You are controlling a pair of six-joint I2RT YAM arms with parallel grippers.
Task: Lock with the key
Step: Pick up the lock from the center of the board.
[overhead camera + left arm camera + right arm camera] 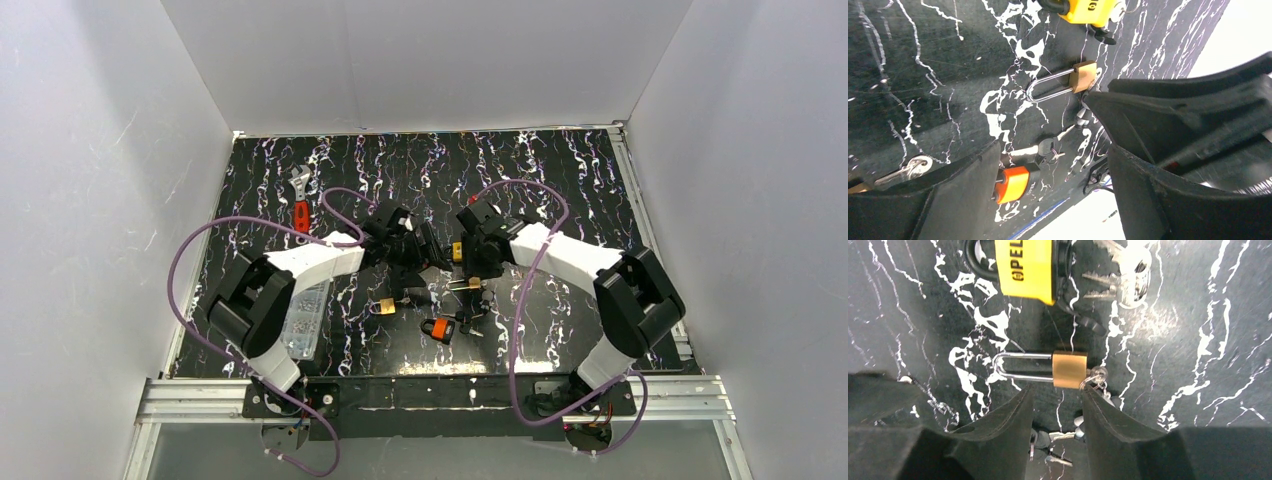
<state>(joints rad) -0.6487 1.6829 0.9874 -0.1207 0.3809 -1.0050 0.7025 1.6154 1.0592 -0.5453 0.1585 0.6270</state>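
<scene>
Hovering over the middle of the black white-veined table (600, 200), left gripper (1040, 121) gapes wide, right gripper (1056, 392) narrower, both holding nothing. 1 chunky yellow padlock (1025, 267) lies near the small brass long-shackle padlock (1069, 370), which sits just ahead of the right gripper, silver key ring (1096, 375) at its base.

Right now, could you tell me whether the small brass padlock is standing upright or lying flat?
Lying flat: the brass padlock rests on its side on the table, shackle along the surface.

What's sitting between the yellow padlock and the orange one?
A small brass padlock with a long shackle, plus a black-headed key; the left wrist view shows it.
</scene>
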